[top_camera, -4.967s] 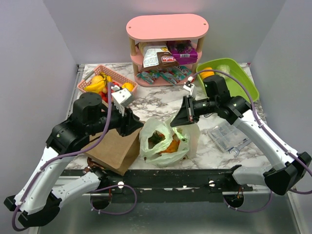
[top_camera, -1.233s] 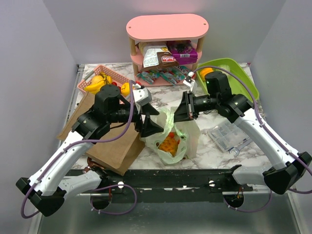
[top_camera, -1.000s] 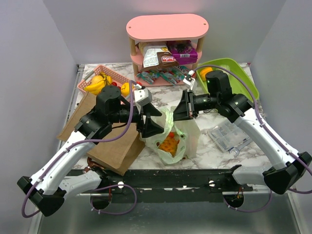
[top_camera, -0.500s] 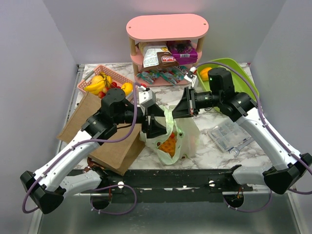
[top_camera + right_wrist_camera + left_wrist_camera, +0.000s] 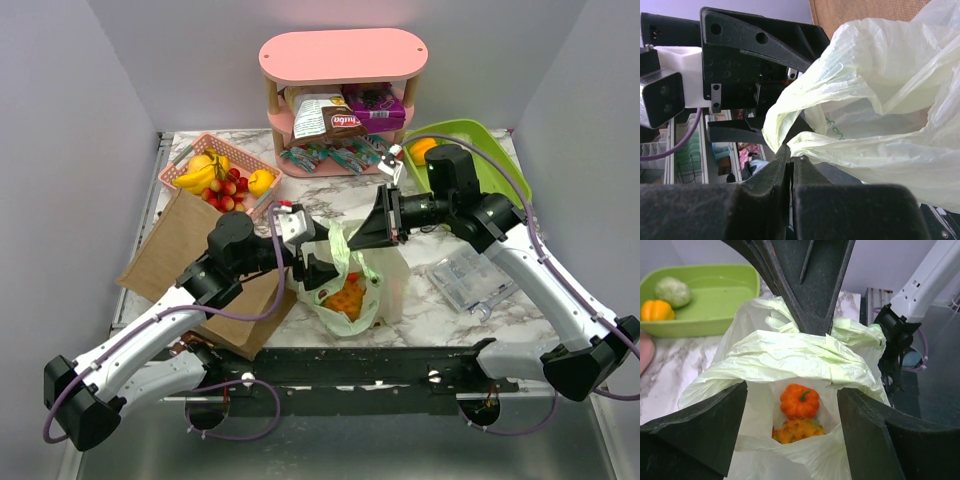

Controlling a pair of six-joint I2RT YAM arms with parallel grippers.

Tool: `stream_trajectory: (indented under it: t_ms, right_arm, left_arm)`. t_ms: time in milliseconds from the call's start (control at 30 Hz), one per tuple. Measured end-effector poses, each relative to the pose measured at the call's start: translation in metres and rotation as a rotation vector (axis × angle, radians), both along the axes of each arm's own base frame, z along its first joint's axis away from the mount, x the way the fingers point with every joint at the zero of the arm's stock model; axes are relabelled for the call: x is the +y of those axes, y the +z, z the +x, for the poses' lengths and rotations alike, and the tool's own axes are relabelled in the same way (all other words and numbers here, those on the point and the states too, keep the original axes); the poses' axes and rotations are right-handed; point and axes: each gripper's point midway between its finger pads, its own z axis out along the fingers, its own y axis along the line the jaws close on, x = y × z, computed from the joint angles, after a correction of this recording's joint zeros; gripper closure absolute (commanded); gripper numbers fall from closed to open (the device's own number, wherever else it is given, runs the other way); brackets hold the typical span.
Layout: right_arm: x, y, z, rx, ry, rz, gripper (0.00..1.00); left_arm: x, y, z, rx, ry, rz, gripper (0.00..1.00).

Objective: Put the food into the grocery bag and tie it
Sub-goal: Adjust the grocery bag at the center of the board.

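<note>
Marble table [image 5: 330, 200] carries the grocery bag [image 5: 385, 285] at lower centre, with orange vegetables [image 5: 800, 401] inside. Its film looks thin, limp and slippery, so the bunched handles likely give the surest hold. At its rim the right tool [image 5: 790, 160] is pinched closed on the film, and the left tool [image 5: 791, 392] stands open facing its mouth.

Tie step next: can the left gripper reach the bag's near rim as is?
Probably yes: left gripper sits open astride the grocery bag; right gripper pinches only its far side.
</note>
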Motion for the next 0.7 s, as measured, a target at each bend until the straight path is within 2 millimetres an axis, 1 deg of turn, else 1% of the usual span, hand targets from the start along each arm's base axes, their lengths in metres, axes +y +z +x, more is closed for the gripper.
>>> stream_trajectory:
  t_ms: [100,167,400,500,633,700]
  right_arm:
    - [-0.002,-0.004,-0.004,0.021,0.0,-0.003,0.93]
    - [-0.003,-0.007,-0.006,0.036,0.0,-0.006,0.93]
    - [-0.007,-0.015,-0.012,0.071,-0.005,-0.019,0.93]
    - [-0.008,-0.019,-0.015,0.082,-0.005,-0.027,0.91]
    - [-0.01,-0.024,-0.018,0.1,-0.006,-0.032,0.86]
    - [-0.009,-0.025,-0.018,0.103,-0.007,-0.029,0.86]
  left_arm:
    - [0.0,-0.004,-0.002,-0.061,-0.002,-0.04,0.27]
    - [-0.001,-0.003,-0.003,-0.091,-0.003,-0.061,0.27]
    - [-0.01,0.021,-0.007,-0.219,-0.014,-0.131,0.25]
    - [-0.011,0.027,-0.009,-0.25,-0.021,-0.151,0.25]
    - [-0.013,0.03,-0.008,-0.27,-0.023,-0.161,0.25]
    - [-0.013,0.03,-0.008,-0.274,-0.023,-0.16,0.25]
